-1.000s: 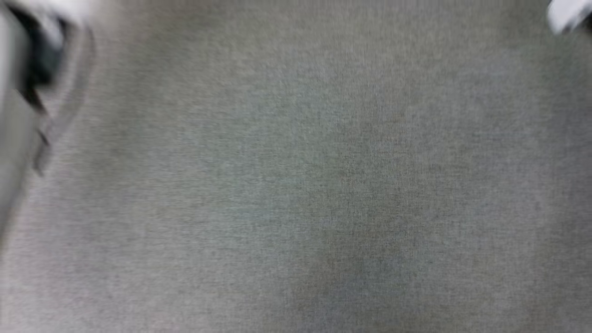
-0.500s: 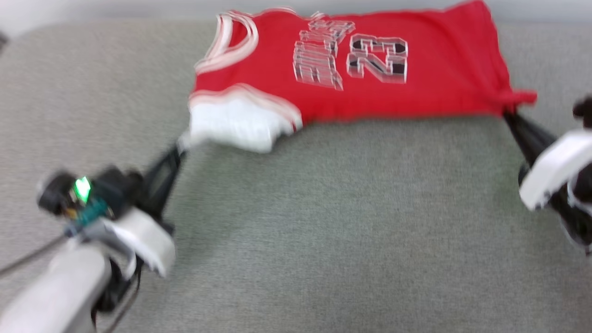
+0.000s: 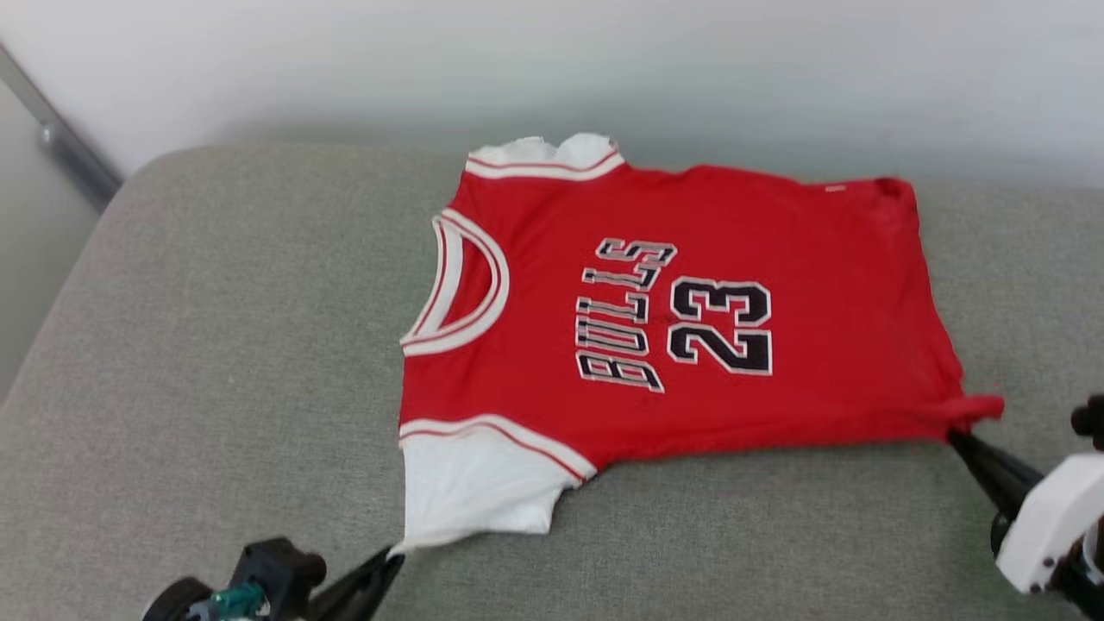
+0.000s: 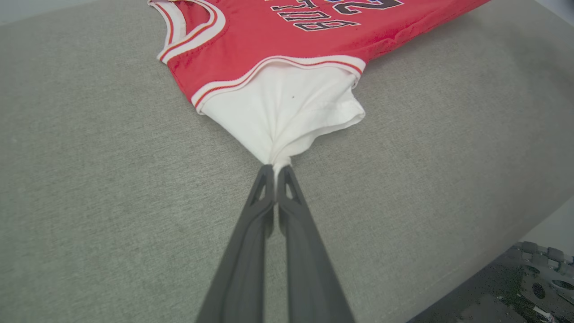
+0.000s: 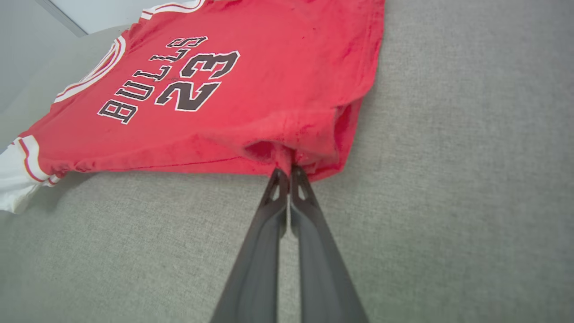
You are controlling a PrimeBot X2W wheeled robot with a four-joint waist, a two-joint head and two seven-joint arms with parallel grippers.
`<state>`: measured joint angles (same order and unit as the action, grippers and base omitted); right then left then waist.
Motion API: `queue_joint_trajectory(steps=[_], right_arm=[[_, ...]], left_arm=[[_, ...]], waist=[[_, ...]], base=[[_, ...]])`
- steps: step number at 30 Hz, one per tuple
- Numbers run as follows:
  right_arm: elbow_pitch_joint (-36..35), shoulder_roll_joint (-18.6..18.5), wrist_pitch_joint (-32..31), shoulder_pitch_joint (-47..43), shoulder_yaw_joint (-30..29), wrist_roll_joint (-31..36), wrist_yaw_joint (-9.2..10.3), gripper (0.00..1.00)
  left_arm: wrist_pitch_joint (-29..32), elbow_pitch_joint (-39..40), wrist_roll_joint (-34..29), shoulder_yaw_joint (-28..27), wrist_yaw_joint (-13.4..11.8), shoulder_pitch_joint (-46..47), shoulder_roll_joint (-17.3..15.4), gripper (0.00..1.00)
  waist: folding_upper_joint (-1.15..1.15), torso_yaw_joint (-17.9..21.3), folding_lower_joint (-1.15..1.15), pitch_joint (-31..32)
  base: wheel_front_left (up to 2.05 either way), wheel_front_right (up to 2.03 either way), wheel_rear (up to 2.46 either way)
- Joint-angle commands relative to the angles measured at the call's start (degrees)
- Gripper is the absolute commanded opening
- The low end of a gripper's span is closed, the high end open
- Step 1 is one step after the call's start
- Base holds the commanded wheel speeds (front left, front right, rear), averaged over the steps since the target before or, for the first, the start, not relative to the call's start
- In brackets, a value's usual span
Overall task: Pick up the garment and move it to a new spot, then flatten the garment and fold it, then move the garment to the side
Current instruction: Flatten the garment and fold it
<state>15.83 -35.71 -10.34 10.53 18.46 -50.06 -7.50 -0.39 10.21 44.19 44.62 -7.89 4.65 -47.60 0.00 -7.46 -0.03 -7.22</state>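
The red shirt (image 3: 776,259) lies spread flat across the middle of the frame on the grey cushion (image 3: 216,345), collar toward the left. At lower left the left gripper (image 3: 392,556) pinches its white sleeve (image 3: 474,492). At the right edge the right gripper (image 3: 959,438) clamps the hem corner (image 3: 979,405)

My work surface is a grey woven cushion (image 3: 216,345). The garment (image 3: 690,216) lies directly on it, centre to right of the frame, printed chest facing up.

Head view overhead; wrist views low, close; all share garment (image 3: 776,241).
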Motion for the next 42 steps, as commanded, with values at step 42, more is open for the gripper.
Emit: queue_joint_trajectory(steps=[42], right_arm=[[-17.6,7.5,-21.4,0.2,-16.3,9.7,0.02,0.0]], left_arm=[[-3.6,-1.3,-0.3,-9.0,3.3,19.4,1.7,0.0]], waist=[[0.0,3.0,0.03,-14.5]], base=[[0.0,0.0,0.0]])
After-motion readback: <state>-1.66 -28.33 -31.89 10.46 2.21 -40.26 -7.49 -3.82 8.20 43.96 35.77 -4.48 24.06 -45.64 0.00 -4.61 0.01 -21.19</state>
